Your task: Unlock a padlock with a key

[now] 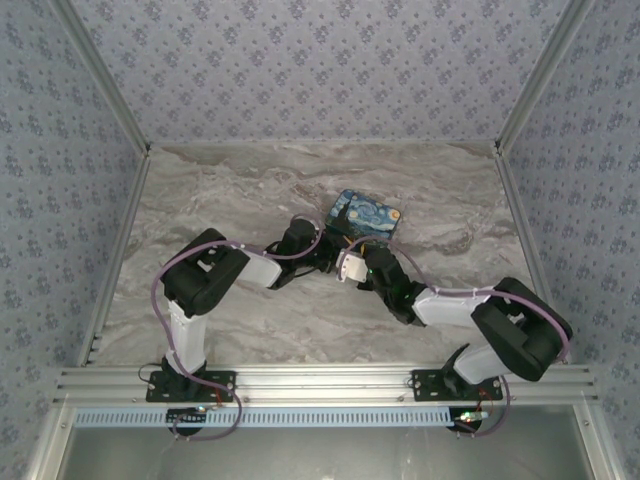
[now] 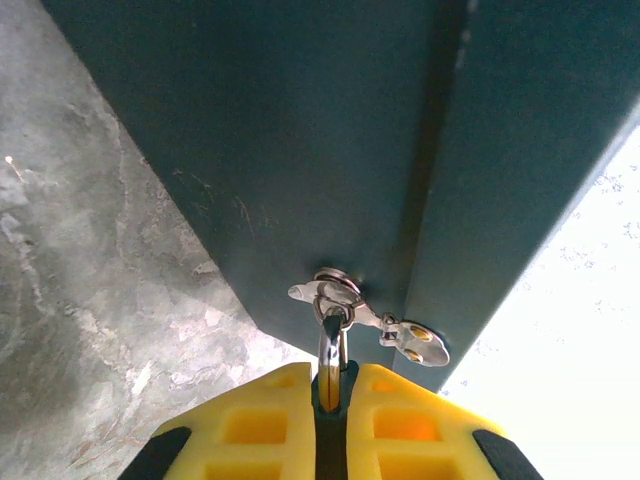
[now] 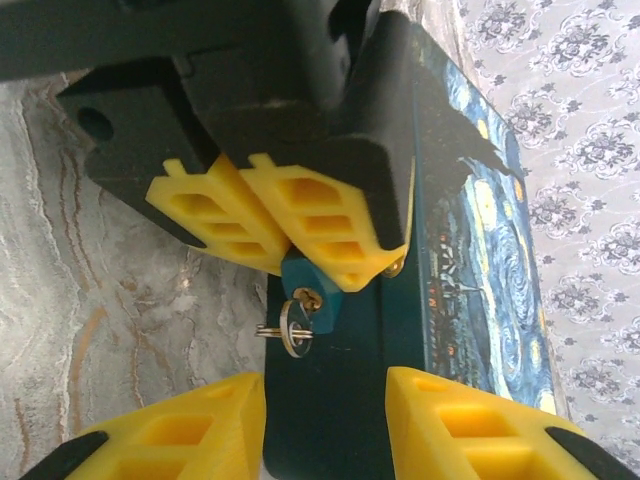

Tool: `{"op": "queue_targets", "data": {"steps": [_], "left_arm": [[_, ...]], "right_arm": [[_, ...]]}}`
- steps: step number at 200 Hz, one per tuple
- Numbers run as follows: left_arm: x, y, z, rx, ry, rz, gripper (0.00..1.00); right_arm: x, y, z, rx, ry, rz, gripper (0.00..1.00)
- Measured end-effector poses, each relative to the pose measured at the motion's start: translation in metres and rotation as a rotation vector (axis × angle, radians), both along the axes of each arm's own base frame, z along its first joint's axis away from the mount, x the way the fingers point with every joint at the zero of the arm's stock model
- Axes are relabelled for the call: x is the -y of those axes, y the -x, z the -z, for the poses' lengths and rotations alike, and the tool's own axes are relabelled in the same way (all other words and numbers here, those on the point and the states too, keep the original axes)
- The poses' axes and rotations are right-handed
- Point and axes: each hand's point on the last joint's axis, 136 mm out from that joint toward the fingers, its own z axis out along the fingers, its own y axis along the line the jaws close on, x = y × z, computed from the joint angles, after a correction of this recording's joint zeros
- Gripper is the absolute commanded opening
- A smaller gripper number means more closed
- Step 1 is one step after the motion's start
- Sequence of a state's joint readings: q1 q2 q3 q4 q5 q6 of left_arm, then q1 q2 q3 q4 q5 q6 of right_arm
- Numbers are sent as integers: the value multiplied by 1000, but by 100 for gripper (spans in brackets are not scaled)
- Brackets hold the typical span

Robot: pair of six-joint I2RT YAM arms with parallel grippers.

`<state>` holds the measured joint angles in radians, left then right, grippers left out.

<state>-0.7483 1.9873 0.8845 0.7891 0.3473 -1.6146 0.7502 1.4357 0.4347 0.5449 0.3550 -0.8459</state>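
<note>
Pinching the padlock (image 3: 306, 287) tight, the left fingers (image 3: 300, 215) hold it at the front of the box (image 3: 470, 230), which sits on the surface (image 3: 120, 330). The key (image 3: 296, 328) sticks in the padlock. The right fingers (image 3: 180, 435) are spread wide on either side of the key, not touching it.

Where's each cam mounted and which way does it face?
Top external: above and behind, looking down at table; left arm and right arm meet at box.
Left wrist: faces box side and hasp; left gripper shut on padlock.
Right wrist: faces left gripper, padlock, key at keyhole; right gripper open.
Shared: both wrist views show padlock and box.
</note>
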Motion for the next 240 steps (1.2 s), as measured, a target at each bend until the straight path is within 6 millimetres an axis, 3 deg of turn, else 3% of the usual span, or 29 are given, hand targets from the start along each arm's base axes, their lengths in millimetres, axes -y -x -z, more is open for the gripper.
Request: {"op": "queue_targets", "data": {"steps": [104,190,240], "left_arm": [[0,0,0,-8,4,-5,0],[-4,-7,1,-16,3,-43,0],[-5,-7,1,-20,6,-47,0]], "right_arm": [[-9,-10,2,15,-35,9,29],[-11,-18,8,14,-39,27,0],[-12,-17,8,-7,-78,50,0]]}}
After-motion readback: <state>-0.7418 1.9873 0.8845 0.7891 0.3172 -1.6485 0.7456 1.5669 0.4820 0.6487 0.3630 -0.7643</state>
